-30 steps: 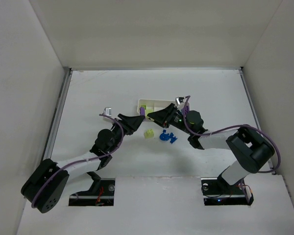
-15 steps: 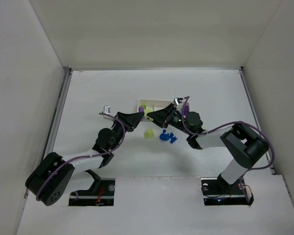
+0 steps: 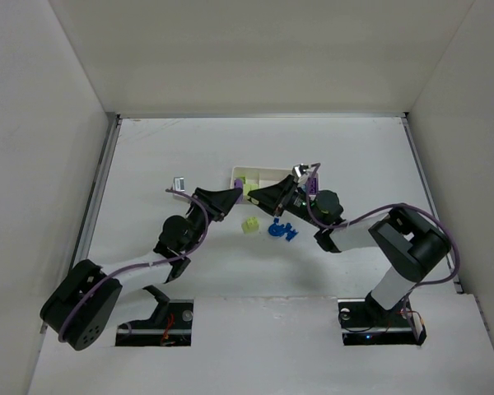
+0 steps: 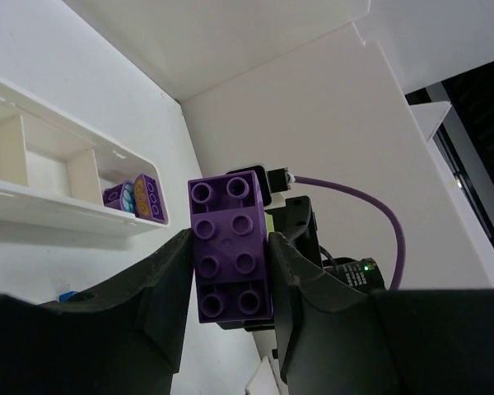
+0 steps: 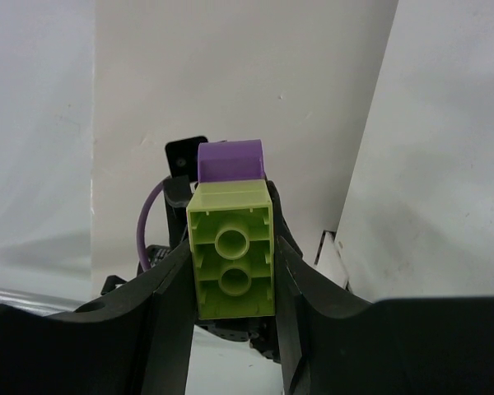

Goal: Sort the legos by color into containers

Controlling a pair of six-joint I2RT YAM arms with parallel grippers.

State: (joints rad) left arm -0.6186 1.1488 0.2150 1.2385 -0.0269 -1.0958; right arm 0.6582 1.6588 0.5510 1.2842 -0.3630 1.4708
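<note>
My left gripper (image 3: 235, 197) is shut on a purple lego (image 4: 230, 255), studs facing the left wrist camera. My right gripper (image 3: 258, 196) is shut on a lime-green lego (image 5: 232, 263), hollow underside facing the right wrist camera. The two grippers meet tip to tip well above the table in front of the white tray (image 3: 259, 170). The purple lego (image 5: 229, 160) sits directly behind the lime one; I cannot tell whether they are joined. On the table lie another lime lego (image 3: 249, 224) and several blue legos (image 3: 281, 230). Purple legos (image 4: 136, 196) lie in the tray's end compartment.
The tray (image 4: 58, 212) shows two bare compartments in the left wrist view. White walls enclose the table on three sides. The arms' purple cables arc above the wrists.
The right gripper stays shut on its lego and the left has just closed on its own, both at almost the same spot. The left arm has shifted slightly and the tips have drawn a little closer.
</note>
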